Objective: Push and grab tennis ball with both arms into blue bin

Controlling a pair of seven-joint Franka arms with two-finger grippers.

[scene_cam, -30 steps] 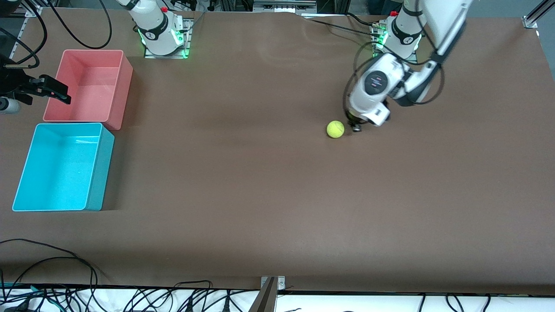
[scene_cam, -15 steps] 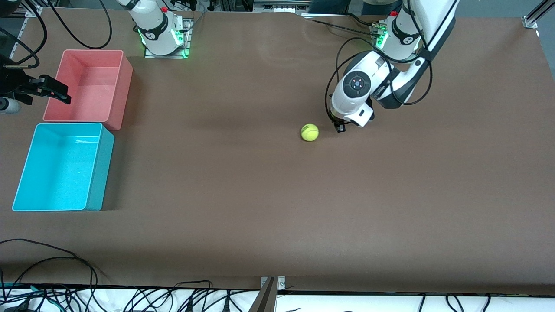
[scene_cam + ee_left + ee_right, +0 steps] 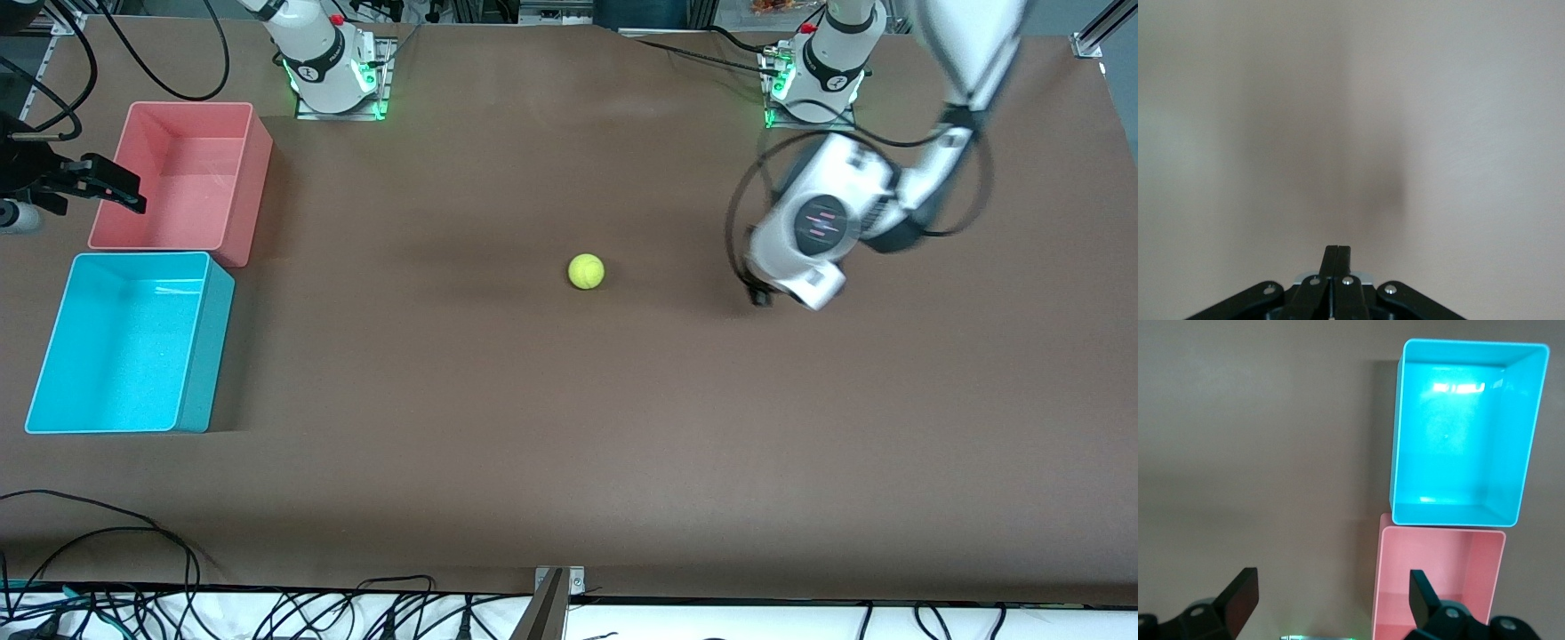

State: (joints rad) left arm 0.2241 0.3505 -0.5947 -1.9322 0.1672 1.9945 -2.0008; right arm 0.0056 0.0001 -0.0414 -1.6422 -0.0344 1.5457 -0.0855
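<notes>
Left gripper (image 3: 758, 297) is moving well above the bare brown table (image 3: 569, 427), toward the left arm's end from the tennis ball (image 3: 586, 271) and well apart from it. From my left wrist feed I read its two black fingers (image 3: 1337, 257) pressed flat together, holding nothing (only blank tabletop shows past them).

That tennis ball rests on the table near the middle, out in the open, touched by neither arm. Measured from the ball, the blue bin (image 3: 53, 338) stands well off toward the right arm's end of the table and somewhat nearer the front camera; I see nothing lying in it. A pink bin (image 3: 258, 169) stands just beside the blue bin, farther from the front camera.

Right gripper (image 3: 1331, 600) waits up in the air off the right arm's end of the table, beside the pink bin, and again far from the ball. On my right wrist feed its fingers (image 3: 1241, 597) are spread wide apart with nothing between them, and both bins show below them.
</notes>
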